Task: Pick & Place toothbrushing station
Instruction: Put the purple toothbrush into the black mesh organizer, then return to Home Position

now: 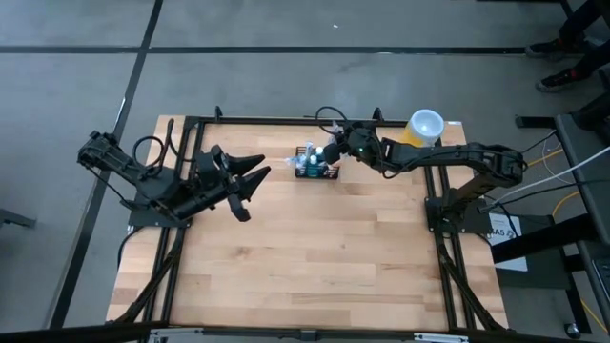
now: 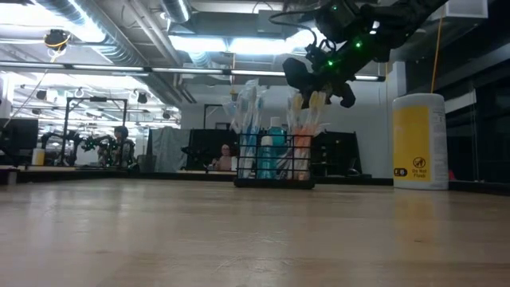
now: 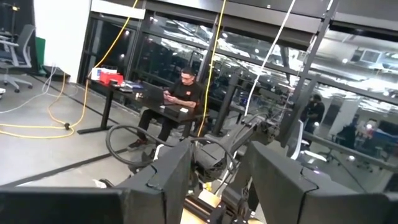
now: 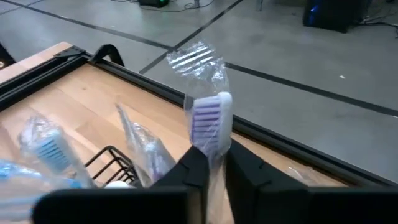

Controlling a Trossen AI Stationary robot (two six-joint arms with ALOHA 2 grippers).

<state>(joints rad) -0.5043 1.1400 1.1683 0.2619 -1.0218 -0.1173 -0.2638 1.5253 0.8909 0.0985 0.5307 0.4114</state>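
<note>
One black wire-mesh caddy (image 2: 273,162) sits on the desk (image 1: 305,248), toward the far edge and about midway across, its long side running left to right across the desk. It's packed upright: wrapped toothbrushes (image 2: 245,119) at its left end, two white-capped teal bottles in the middle, orange-handled brushes (image 2: 307,135) at the right. An exact brush count is hard to make out through the clear wrapping.

Right gripper (image 4: 214,168) hangs just over the caddy's right end, fingers pinched onto one purple-bristled toothbrush (image 4: 210,121) in crinkly wrap, bristle head pointing away from the wrist. In its wrist view the caddy's rim is cut off by the frame.

One yellow canister (image 2: 419,141) with a white lid stands to the right, well apart from the caddy.

Left gripper (image 1: 250,181) hovers over the desk's left side, fingers spread, holding nothing. Its wrist camera looks out at the room, where one person (image 3: 177,102) sits at a table.
</note>
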